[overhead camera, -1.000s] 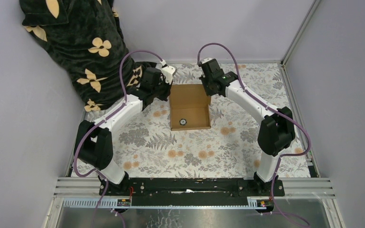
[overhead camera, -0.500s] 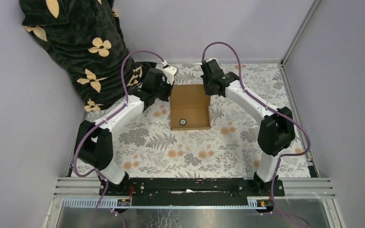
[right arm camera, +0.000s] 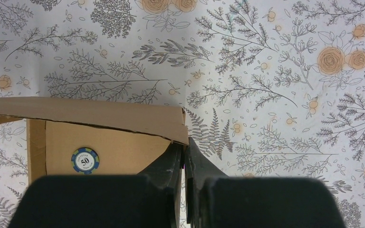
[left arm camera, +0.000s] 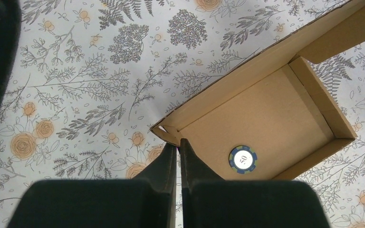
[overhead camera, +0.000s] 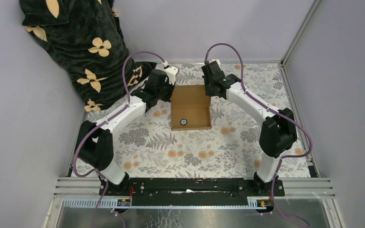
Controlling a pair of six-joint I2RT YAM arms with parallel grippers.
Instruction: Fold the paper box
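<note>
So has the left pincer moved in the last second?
Yes, slightly. In the top view the left pincer has shifted right, away from the dark flowered cloth and toward the paper box.

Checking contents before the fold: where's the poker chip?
Top view: the poker chip lies flat on the floor of the open paper box, towards its near wall, slightly left of centre.

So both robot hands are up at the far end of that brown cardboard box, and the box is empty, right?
Not empty: a blue-and-white chip marked 50 lies inside the paper box, clear in the left wrist view. The left gripper and right gripper are indeed at its far end.
</note>
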